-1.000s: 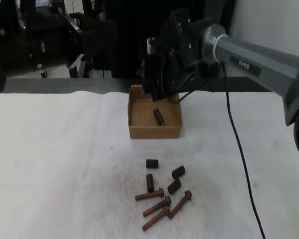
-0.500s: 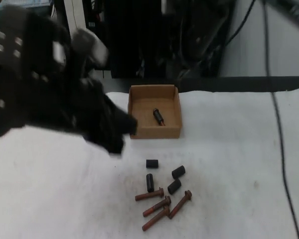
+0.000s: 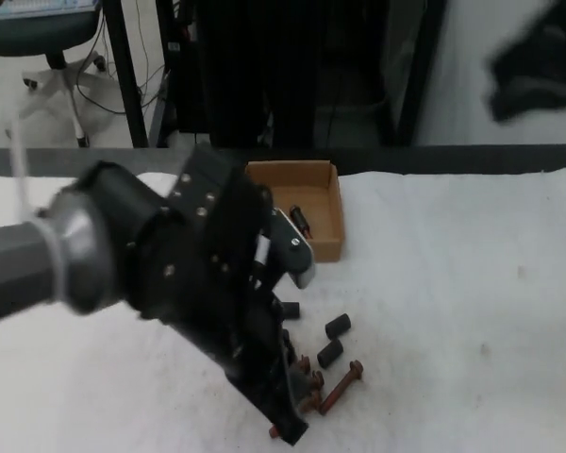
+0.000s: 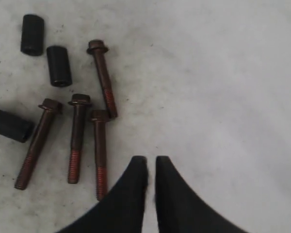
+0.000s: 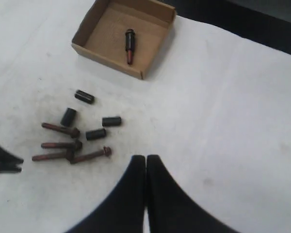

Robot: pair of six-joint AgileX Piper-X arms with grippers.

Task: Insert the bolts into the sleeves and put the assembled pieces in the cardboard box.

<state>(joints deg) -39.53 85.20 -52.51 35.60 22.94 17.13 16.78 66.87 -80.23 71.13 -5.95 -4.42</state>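
**Mid-task station check**

Nearest: left gripper (image 4: 151, 162) low over the white cloth-covered bench (image 3: 472, 311), at the near side of the bolt group; fingers drawn almost together, only a thin slit between them, nothing held.

Just beyond its tips, four rust-brown hex-head metal bolts (image 4: 79, 138) lie loose on the cloth, two of them touching; just past these, four short black cylindrical sleeves (image 5: 95, 134), each apart from the others.

Farther back, shallow brown cardboard box (image 5: 106, 56), open-topped; one assembled bolt-and-sleeve piece (image 5: 130, 40) lies flat inside.

Right gripper (image 5: 145, 160) is raised well above the bench; fingers pressed together, empty.
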